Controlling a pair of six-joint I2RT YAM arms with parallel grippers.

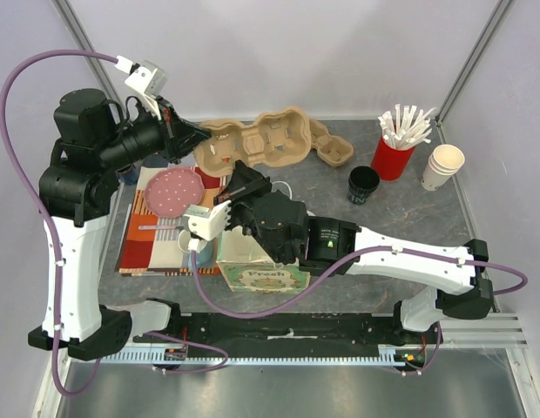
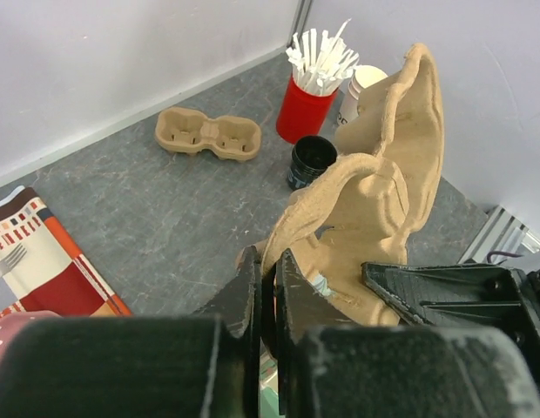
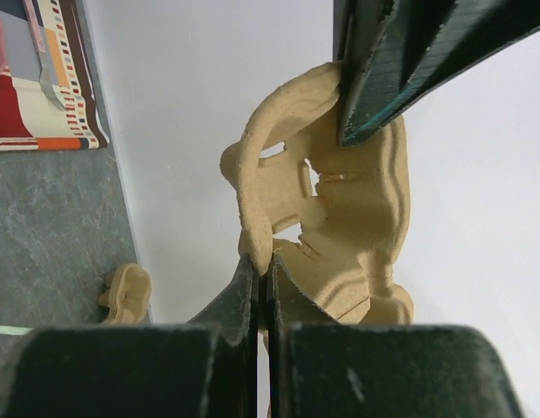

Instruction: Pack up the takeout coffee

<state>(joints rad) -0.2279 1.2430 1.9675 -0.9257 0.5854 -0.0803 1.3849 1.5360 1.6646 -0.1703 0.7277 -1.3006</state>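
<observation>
Between the closed fingers of the left gripper point(image 2: 268, 280) and of the right gripper point(image 3: 263, 277) sits the rim of the cardboard carrier point(image 1: 257, 144), held on edge. What looks like a white mug point(image 1: 185, 239) stands on the striped placemat point(image 1: 139, 239), half hidden under the right wrist. Farther off, a red cup point(image 1: 392, 158) holds straws.

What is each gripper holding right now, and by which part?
Both hold the pulp cup carrier: the left gripper pinches the rim at its left end, the right gripper pinches the rim on its near side.
</observation>
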